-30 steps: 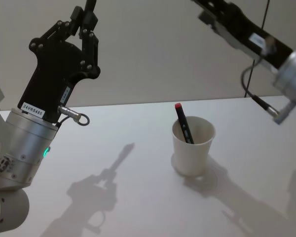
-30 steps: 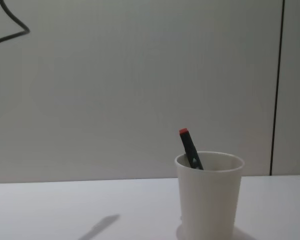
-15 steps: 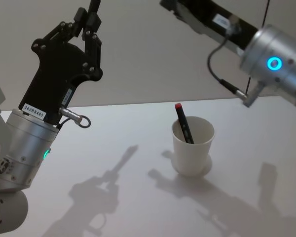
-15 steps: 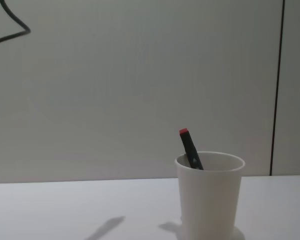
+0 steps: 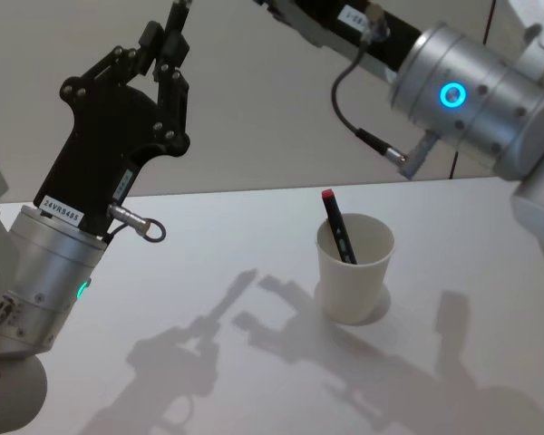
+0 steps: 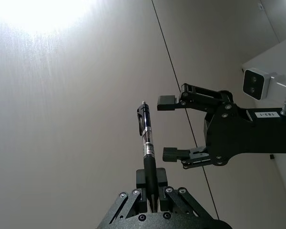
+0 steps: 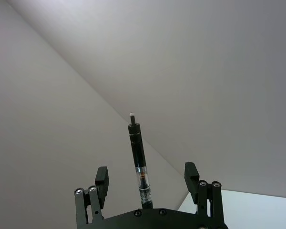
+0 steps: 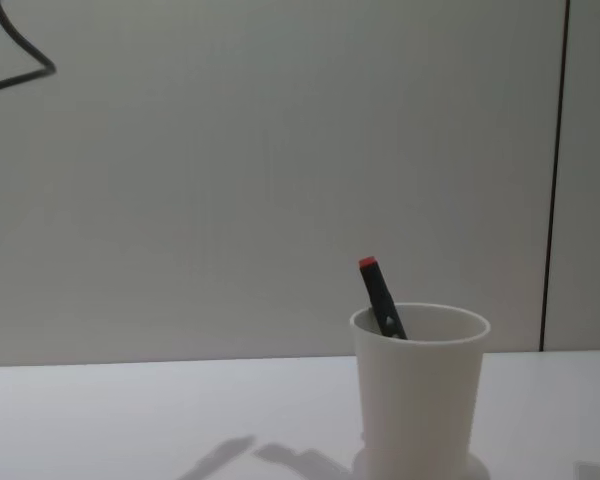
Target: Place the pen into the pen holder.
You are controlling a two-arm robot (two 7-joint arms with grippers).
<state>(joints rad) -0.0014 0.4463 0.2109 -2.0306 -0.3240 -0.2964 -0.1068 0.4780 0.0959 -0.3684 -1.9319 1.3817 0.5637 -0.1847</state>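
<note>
We note the left pincer (image 6: pixel 151 185) gripping the pen (image 6: pixel 147 143) aloft, right pincer (image 6: pixel 168 127) agape; we advise centring above the pen holder (image 5: pixel 355 283) before release.

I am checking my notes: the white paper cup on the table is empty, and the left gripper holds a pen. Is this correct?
Not quite. The white paper cup is not empty: the head view shows a black pen with a red end leaning inside it. The left gripper does hold a clear pen, the right gripper open near it.
</note>
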